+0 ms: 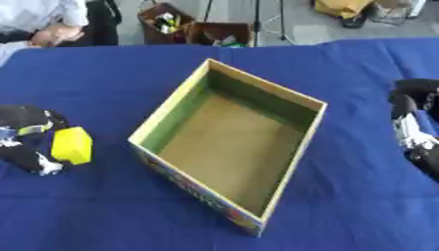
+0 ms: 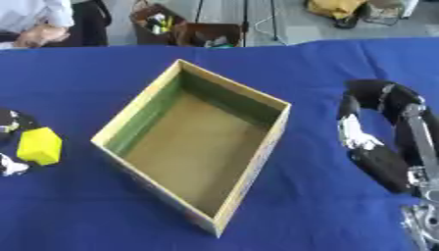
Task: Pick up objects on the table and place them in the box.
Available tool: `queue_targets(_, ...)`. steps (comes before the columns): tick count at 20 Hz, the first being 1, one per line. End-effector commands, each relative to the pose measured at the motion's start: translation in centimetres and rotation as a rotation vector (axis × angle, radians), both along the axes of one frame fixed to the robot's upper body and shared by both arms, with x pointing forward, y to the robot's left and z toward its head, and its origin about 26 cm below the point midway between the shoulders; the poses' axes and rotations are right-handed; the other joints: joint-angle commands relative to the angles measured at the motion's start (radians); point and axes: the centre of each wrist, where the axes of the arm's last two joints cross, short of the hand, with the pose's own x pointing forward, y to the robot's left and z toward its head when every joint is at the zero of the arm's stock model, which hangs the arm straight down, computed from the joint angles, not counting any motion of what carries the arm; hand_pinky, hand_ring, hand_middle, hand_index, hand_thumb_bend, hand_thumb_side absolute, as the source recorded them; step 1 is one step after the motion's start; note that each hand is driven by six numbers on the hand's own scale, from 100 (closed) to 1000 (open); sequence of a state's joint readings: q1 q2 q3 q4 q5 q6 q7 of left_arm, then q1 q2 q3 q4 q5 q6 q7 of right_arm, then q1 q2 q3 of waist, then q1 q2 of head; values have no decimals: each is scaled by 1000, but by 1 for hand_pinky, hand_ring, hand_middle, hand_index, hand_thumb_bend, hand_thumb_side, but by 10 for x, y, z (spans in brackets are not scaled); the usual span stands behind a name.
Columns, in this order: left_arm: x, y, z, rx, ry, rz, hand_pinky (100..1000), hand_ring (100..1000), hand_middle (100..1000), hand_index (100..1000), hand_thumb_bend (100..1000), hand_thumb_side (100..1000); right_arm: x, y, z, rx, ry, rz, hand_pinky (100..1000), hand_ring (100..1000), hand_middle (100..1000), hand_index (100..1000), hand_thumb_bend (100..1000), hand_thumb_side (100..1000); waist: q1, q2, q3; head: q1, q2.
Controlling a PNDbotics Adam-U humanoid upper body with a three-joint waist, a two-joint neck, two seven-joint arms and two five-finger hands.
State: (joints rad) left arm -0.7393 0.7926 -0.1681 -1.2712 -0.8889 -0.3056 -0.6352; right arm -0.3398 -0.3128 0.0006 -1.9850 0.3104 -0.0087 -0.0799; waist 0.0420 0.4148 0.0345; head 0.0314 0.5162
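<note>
Gripping a yellow block (image 1: pixel 72 145) at the left edge of the blue tabletop (image 1: pixel 94 73), the left hand (image 1: pixel 30 137) is seen low on the cloth, fingers curled round the block from the left and behind. Black casing with white and blue flecks is shown on that hand. The block's near and right faces are left bare; no writing can be read on them.

Dead centre, the box (image 1: pixel 287 166) is set askew, one corner turned toward the camera. It is open at the top, with a brown floor, pale wooden rims and green inner walls. A band of coloured print is carried on its near outer wall, in red, yellow and blue, but no letter or brand can be made out there. Nothing is seen inside the box.

The block is held well apart from the box, to its left, with bare blue cloth between them.

Over on the right, the right hand (image 2: pixel 370 147) is shown beside the box, not touching it. The black arm is arched over from the right edge, and the hand is held sideways above the cloth, with white marks on its inner side. Its fingers are partly spread. Silver joint parts are seen at the lower right corner in the right eye view.
</note>
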Motion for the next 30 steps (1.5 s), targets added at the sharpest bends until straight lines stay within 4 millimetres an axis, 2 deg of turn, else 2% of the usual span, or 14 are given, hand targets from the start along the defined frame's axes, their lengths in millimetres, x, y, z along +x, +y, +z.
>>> queue_targets(1,-5,4,20,-23,-104,9,311,448,440,689,100,600,-2,-1,5,-10,-20,-5,741,681,615,747,100,519,1,-20,1,-2,-6)
queue_targets(7,-3,6,17,-58,-193,26,241,398,390,634,100,612,-3,-1,4,-11,-13,-10,742,682,615,747,100,512,3,-20,2,-3,-4)
queue_targets(8,-3,7,16,-63,-206,28,203,372,368,612,100,593,-3,-1,4,-11,-12,-10,742,682,615,747,100,510,3,-21,3,-3,-3)
queue_targets(14,-1,8,12,-92,-272,23,158,341,344,588,100,542,-3,-1,3,-10,-4,-14,743,682,615,748,100,506,5,-27,7,-5,1)
queue_targets(17,-3,2,20,-110,-312,-4,151,336,341,584,100,532,-3,-1,2,-8,0,-16,743,682,615,748,100,505,6,-33,10,-7,4)
queue_targets(22,-9,-22,47,-128,-385,-88,137,329,335,567,100,504,-4,-2,1,-2,7,-22,743,682,615,748,100,501,11,-50,17,-14,16)
queue_targets(30,-18,-83,81,-130,-398,-288,123,314,327,525,100,494,-4,-3,-1,2,16,-14,743,682,616,749,100,499,22,-79,23,-20,34)
